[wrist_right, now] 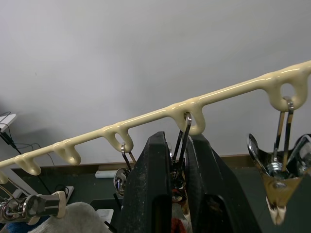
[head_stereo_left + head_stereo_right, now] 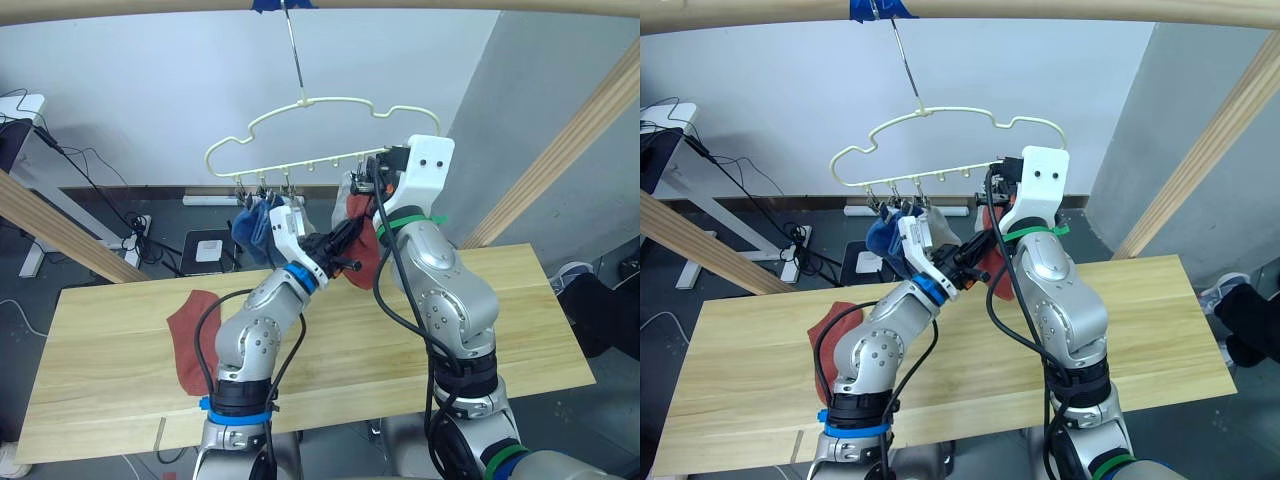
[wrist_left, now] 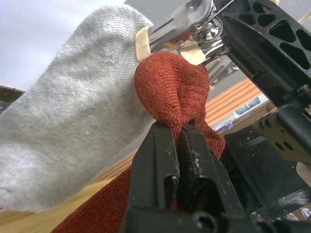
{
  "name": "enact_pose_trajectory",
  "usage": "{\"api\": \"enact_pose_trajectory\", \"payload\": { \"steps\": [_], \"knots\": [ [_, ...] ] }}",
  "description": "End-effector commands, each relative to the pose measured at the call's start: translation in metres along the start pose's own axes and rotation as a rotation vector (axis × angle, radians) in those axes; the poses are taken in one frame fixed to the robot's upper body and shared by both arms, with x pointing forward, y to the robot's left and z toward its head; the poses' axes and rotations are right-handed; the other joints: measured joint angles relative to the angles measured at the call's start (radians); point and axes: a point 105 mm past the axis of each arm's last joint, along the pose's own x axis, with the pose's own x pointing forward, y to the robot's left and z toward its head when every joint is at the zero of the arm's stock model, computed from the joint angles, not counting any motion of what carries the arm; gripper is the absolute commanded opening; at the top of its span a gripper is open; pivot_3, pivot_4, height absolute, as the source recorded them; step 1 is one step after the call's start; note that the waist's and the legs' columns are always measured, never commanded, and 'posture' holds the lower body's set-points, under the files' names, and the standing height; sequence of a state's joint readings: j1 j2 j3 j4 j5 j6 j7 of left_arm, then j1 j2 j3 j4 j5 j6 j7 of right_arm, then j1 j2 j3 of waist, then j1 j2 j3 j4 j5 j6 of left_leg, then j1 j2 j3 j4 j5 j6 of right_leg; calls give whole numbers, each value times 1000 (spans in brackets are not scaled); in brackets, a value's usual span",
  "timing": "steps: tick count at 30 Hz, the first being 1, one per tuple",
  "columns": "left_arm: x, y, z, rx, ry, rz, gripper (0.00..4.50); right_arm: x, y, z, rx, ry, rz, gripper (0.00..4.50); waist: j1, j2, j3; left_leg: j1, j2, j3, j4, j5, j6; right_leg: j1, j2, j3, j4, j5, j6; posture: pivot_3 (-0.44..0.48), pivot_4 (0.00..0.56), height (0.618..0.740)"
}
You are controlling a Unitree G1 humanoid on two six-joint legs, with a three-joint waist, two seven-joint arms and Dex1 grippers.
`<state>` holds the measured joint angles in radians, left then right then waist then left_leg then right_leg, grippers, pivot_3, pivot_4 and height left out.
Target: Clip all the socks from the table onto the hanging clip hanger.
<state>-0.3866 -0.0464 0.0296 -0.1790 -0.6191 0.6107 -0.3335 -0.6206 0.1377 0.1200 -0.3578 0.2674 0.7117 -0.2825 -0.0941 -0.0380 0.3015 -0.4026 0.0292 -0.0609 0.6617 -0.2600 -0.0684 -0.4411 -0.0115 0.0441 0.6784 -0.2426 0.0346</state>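
Left gripper (image 3: 182, 145) is pinching the rust-red sock (image 3: 170, 87), cuff bunched up right under the metal clip (image 3: 197, 36) — about 12 o'clock from the fingertips, long axis hanging down. Right gripper (image 1: 177, 160) is pressed together on that clip, on the clip hanger (image 2: 330, 105). Your right arm owns the clip, your left feeds fabric. The left wrist view shows the cuff at the clip mouth; the head views don't resolve that. Second rust-red sock (image 2: 192, 335) lies on the table (image 2: 520, 300) at 9 o'clock of the arms — grey sock (image 3: 63, 126) and blue sock (image 2: 248, 228) already hang.

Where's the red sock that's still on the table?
The rust-red sock lies flat on the table, on the robot's left, beside its left arm in the head views.
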Motion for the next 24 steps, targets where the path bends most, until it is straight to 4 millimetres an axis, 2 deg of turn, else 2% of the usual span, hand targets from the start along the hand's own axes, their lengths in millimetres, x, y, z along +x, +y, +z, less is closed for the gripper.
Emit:
{"api": "enact_pose_trajectory", "payload": {
  "steps": [1, 14, 21, 24],
  "knots": [
    [6, -8, 8, -10, -36, -30, 0, -7, 27, 25, 81, -87, 84, 73, 0, 0, 0, 0, 0, 0, 0, 0, 0, 0, 0, 0, 0, 0, 0, -161, 261, 740],
    [9, -7, 11, 6, -42, -26, 0, -7, 26, 22, 83, -70, 73, 73, -3, 0, 0, 0, 0, 0, 0, 0, 0, 0, 0, 0, 0, 0, 0, -159, 264, 740],
    [10, -6, 12, 17, -45, -17, 0, -8, 25, 22, 105, -63, 74, 2515, -3, 0, 0, 0, 0, 0, 0, 0, 0, 0, 0, 0, 0, 0, 0, -158, 264, 740],
    [10, -6, 11, 38, -42, -22, 0, -9, 24, 23, 114, -61, 83, 2515, -4, 0, 0, 0, 0, 0, 0, 0, 0, 0, 0, 0, 0, 0, 0, -160, 263, 740]
  ]
}}
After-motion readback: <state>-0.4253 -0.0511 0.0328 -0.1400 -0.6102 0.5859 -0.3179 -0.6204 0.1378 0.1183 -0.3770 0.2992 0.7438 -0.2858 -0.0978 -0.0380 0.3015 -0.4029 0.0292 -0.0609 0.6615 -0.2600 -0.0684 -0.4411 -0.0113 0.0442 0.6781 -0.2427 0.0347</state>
